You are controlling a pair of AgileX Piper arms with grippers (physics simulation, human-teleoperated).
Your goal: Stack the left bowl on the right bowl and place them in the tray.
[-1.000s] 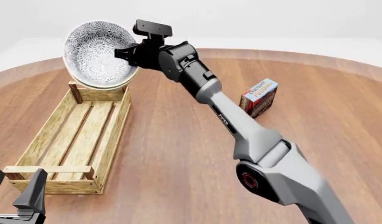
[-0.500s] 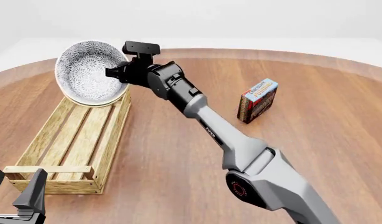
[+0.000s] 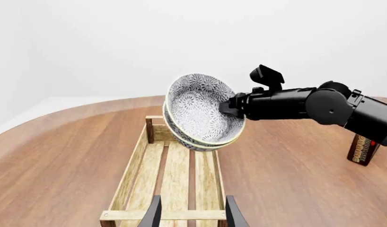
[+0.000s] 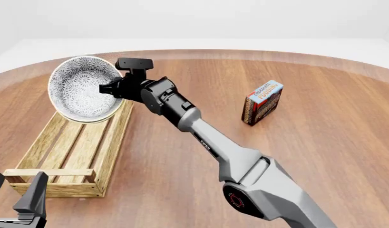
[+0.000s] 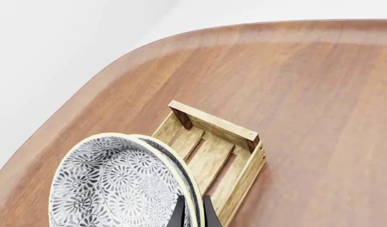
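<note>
Two patterned grey-white bowls (image 4: 79, 90) are nested into one stack and tilted on edge. They hang in the air over the far end of the tray (image 4: 86, 142). My right gripper (image 4: 107, 89) is shut on the rims of the stack from its right side. The left wrist view shows the stacked bowls (image 3: 197, 111) above the tray (image 3: 178, 179) with the right gripper (image 3: 227, 106) pinching them. In the right wrist view the bowls (image 5: 114, 187) fill the foreground over the tray (image 5: 212, 125). My left gripper (image 4: 17, 202) stands open at the tray's near end, holding nothing.
A small chocolate pudding box (image 4: 263, 102) stands upright on the wooden table to the right of the arm, and shows again as the pudding box (image 3: 364, 149) in the left wrist view. The right arm stretches diagonally across the table's middle.
The right arm has swung the stacked bowls left and lower, from beyond the tray's far end to over it. The left gripper has not moved.
</note>
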